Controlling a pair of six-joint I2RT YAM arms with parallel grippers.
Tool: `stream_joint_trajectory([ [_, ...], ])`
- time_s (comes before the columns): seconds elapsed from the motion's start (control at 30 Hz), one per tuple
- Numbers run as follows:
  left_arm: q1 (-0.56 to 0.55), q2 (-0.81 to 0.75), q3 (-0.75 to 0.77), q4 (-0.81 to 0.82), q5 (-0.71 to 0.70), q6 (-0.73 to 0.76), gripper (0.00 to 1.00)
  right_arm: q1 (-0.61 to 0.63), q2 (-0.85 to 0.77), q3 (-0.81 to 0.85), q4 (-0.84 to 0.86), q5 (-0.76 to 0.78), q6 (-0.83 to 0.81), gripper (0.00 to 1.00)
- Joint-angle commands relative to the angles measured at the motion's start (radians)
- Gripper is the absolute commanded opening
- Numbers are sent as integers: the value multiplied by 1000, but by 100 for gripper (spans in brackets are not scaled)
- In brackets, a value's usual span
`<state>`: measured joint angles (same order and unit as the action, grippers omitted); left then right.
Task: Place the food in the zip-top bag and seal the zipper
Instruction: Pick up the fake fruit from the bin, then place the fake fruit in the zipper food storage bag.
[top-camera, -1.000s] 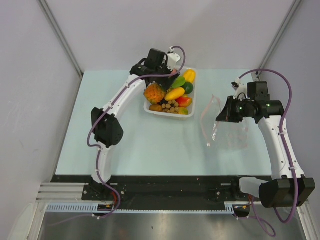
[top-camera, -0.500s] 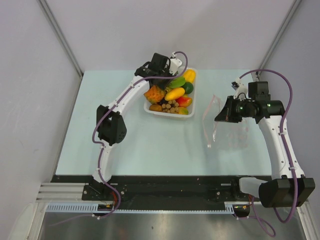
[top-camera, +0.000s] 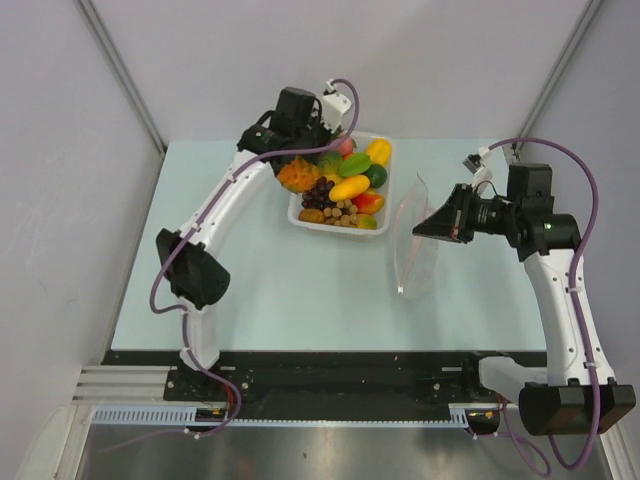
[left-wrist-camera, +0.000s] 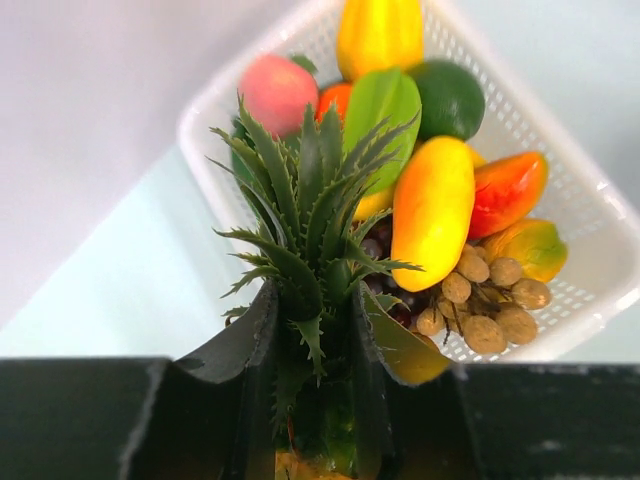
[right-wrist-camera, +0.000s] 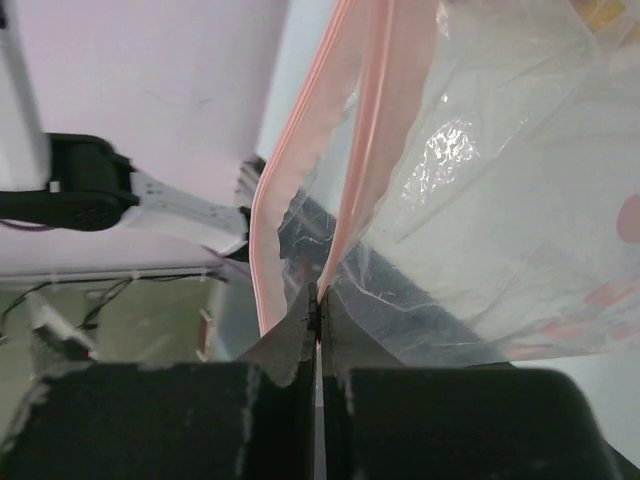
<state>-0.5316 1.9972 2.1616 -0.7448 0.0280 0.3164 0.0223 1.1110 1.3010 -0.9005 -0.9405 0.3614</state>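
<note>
Pineapple (top-camera: 297, 177) is found, in the top view, at the left rear corner of the tray (top-camera: 340, 230), clamped by the left gripper (top-camera: 305, 165). Whether it is clear of the rim cannot be told. The rest of the food is heaped in the tray. To the right of the tray, near but apart from it, the bag (top-camera: 418, 250) is held upright by the right gripper (top-camera: 432, 224), with the zipper (top-camera: 398, 250) edge turned toward the tray.

In the left wrist view, the jaws are seen pinched on the pineapple's green crown, and the leaves fan out beyond the fingers. A mango (left-wrist-camera: 432, 210) and a brown bunch (left-wrist-camera: 490, 300) are seen farther on, inside the tray.

In the right wrist view, the jaws are pressed together on one lip of the zipper. The other lip bows away from it, so the bag's mouth stands parted.

The step in hand is judged to be the transfer of the pineapple: the grasp is made, the carry is not yet done. Next, the fruit must be lifted clear of the tray's rim, carried rightward from the tray, and passed between the two lips. The gap looks narrow, so the leaves may be caught on the strip.
</note>
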Motion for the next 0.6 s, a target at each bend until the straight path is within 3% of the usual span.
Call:
stream_joint_trajectory([
  [0.0, -1, -149, 30, 47, 29, -57, 0, -1, -40, -69, 199, -185, 244, 0],
  [0.1, -2, -236, -6, 96, 136, -124, 0, -2, -40, -170, 330, -245, 356, 0],
  [0.2, -1, -334, -113, 211, 246, -219, 0, -15, -16, -216, 350, -265, 291, 0],
  [0.27, -2, -425, -195, 358, 346, -273, 0, -15, 7, -224, 278, -222, 222, 0],
  [0.4, -60, -580, -487, 710, 408, -486, 0, -15, 41, -226, 245, -149, 188, 0],
  [0.43, -79, -595, -518, 820, 417, -516, 0, -15, 42, -221, 262, -143, 197, 0],
  [0.57, -163, -609, -577, 981, 437, -675, 0, -9, 41, -220, 310, -113, 232, 0],
])
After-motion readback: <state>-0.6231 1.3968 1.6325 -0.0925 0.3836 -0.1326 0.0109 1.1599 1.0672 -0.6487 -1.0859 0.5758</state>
